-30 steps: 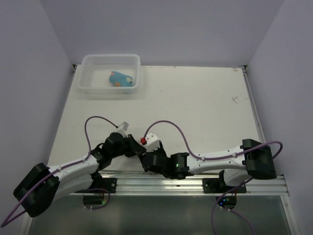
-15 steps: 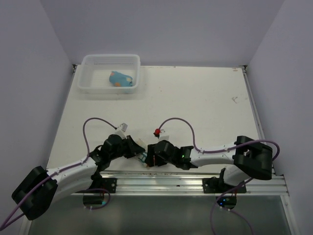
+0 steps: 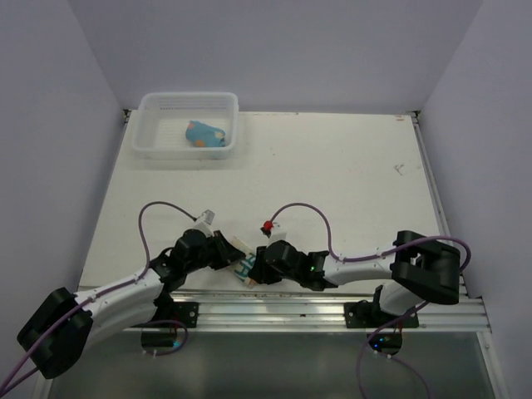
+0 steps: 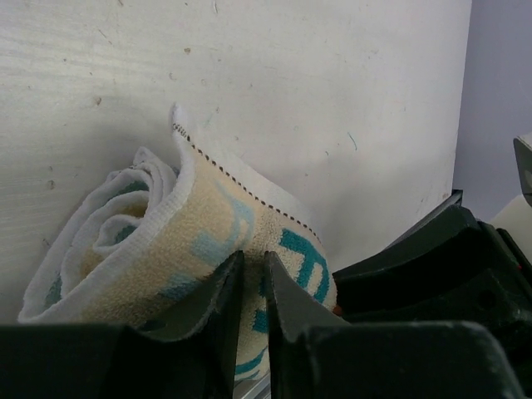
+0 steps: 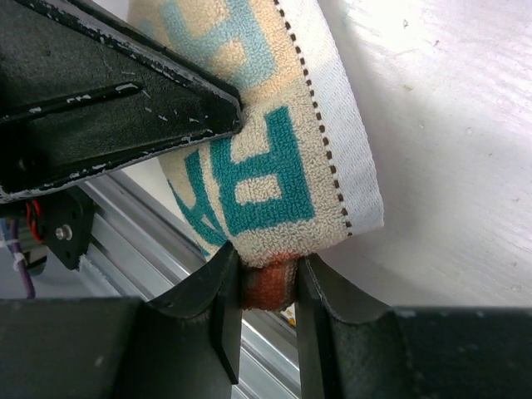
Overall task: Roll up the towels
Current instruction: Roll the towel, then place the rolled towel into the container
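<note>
Low centre, left hand [image 4: 253, 291] and right hand [image 5: 268, 287] both pinch the half-rolled cream towel [image 4: 166, 241]; next, probably finish rolling it.

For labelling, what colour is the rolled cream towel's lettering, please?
Cream towel's lettering: teal; right wrist view.

A white slatted basket [image 3: 188, 96] sits at the far left corner of the white table [image 3: 332, 183].

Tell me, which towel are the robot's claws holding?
The rolled cream terry towel with teal lettering: the left claw and right claw both pinch it. The light blue dotted towel lies far off in the white slatted plastic basket.
</note>
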